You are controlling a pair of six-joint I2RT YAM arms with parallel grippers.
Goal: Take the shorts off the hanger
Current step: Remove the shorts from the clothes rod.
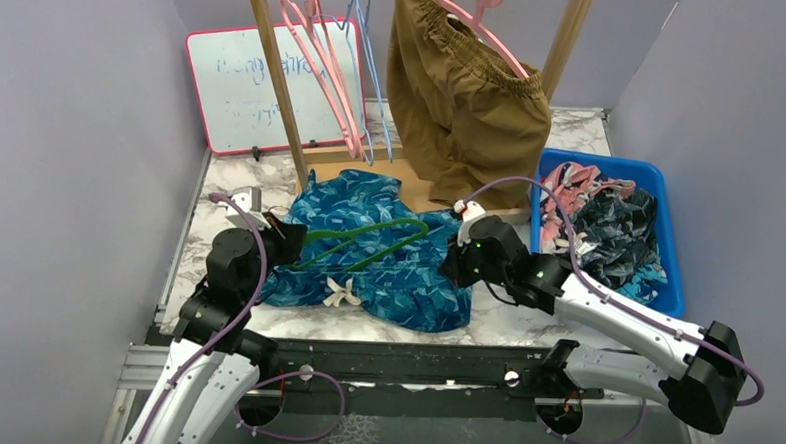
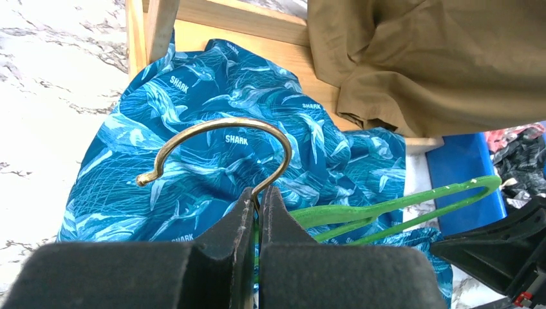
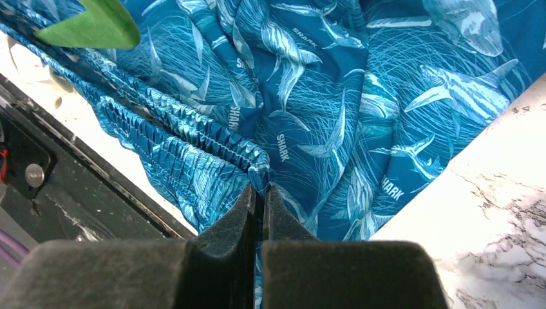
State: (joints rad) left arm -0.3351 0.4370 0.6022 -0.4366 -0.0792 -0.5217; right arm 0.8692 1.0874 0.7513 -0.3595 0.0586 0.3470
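Teal-blue shark-print shorts (image 1: 387,257) lie spread on the table with a green hanger (image 1: 368,239) on them. My left gripper (image 1: 286,239) is shut on the hanger's neck just below its brass hook (image 2: 219,138); the green arms (image 2: 399,206) run off to the right. My right gripper (image 1: 454,268) is shut on the shorts' elastic waistband (image 3: 254,168) at their right side. The hanger's green tip (image 3: 96,26) shows at the top left of the right wrist view. Orange-brown shorts (image 1: 465,95) hang on a pink hanger (image 1: 482,31) on the wooden rack.
The wooden rack (image 1: 275,87) stands at the back with empty pink and blue hangers (image 1: 340,80). A blue bin (image 1: 664,234) at the right holds several other shorts. A whiteboard (image 1: 235,90) leans at the back left. Grey walls close both sides.
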